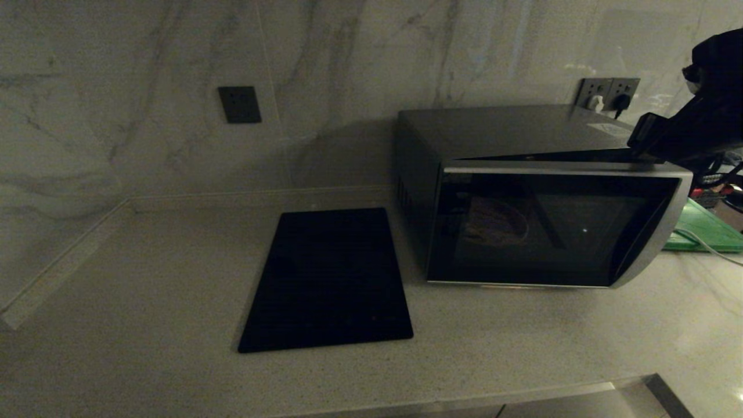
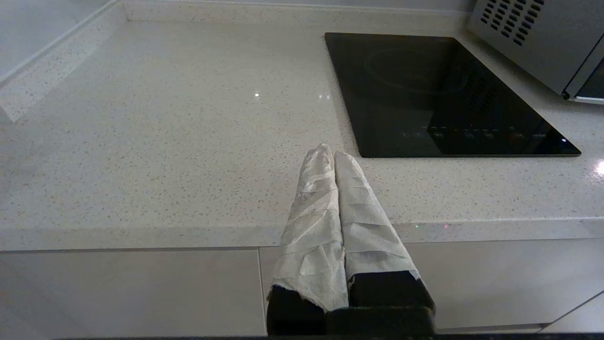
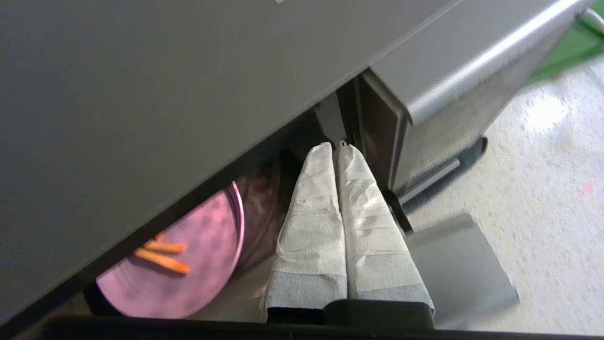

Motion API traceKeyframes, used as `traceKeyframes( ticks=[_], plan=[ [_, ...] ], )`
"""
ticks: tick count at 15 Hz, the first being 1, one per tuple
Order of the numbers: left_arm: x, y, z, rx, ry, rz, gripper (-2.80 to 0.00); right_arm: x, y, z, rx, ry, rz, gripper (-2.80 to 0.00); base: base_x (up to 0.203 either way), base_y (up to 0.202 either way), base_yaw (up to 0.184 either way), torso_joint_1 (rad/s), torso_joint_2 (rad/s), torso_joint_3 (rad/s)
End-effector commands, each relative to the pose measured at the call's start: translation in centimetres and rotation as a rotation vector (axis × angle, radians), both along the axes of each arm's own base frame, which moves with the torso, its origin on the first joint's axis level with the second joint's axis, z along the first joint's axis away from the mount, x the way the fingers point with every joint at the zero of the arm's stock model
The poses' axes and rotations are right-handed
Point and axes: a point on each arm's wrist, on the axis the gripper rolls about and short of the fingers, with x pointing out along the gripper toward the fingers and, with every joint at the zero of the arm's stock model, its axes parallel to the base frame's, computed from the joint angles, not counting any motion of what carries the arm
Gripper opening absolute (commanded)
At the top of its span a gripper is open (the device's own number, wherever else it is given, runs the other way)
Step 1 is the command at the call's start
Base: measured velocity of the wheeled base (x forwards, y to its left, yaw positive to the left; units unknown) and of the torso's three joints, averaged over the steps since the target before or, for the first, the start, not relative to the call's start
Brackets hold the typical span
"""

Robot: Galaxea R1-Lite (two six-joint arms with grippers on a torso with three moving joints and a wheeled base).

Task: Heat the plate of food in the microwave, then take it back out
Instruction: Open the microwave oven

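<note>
The silver-grey microwave (image 1: 493, 133) stands at the right of the counter with its dark glass door (image 1: 551, 232) swung partly open. Inside it lies the lavender plate (image 3: 203, 245) with orange fry sticks (image 3: 163, 259), dimly visible through the glass (image 1: 496, 223). My right gripper (image 3: 336, 147) is shut with nothing held, its wrapped fingers (image 3: 358, 212) pushed into the gap between the door (image 3: 453, 80) and the oven body (image 3: 165, 94), near the door's upper right corner. The right arm (image 1: 696, 128) reaches in from the right. My left gripper (image 2: 330, 153) is shut and empty, over the counter's front edge.
A flat black cooktop (image 1: 328, 278) is set into the counter left of the microwave. Behind the door at the right lie a green board (image 1: 705, 229) and a white cable (image 1: 705, 247). Wall sockets (image 1: 606, 93) sit behind the microwave. The marble wall closes the back.
</note>
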Motion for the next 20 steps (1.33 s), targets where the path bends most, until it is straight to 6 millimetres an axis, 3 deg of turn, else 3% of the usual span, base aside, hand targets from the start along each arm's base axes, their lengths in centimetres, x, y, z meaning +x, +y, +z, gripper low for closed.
traceKeyframes(
  ticks=[1, 6, 13, 20],
  plan=[
    [0.0, 0.0, 0.0, -0.001, 0.001, 0.001, -2.80, -1.1, 0.1, 0.8, 0.004, 0.008, -0.001, -2.80, 0.000, 0.000, 0.000, 0.000, 0.00, 0.000],
    [0.0, 0.0, 0.0, -0.001, 0.001, 0.001, -2.80, -5.6, 1.1, 2.2, 0.034, 0.147, 0.009, -2.80, 0.000, 0.000, 0.000, 0.000, 0.00, 0.000],
    [0.0, 0.0, 0.0, -0.001, 0.001, 0.001, -2.80, -13.5, 5.6, 4.1, 0.099, 0.348, 0.223, -2.80, 0.000, 0.000, 0.000, 0.000, 0.00, 0.000],
    [0.0, 0.0, 0.0, -0.001, 0.001, 0.001, -2.80, -15.3, 7.0, 3.2, 0.109, 0.519, 0.277, -2.80, 0.000, 0.000, 0.000, 0.000, 0.00, 0.000]
  ],
)
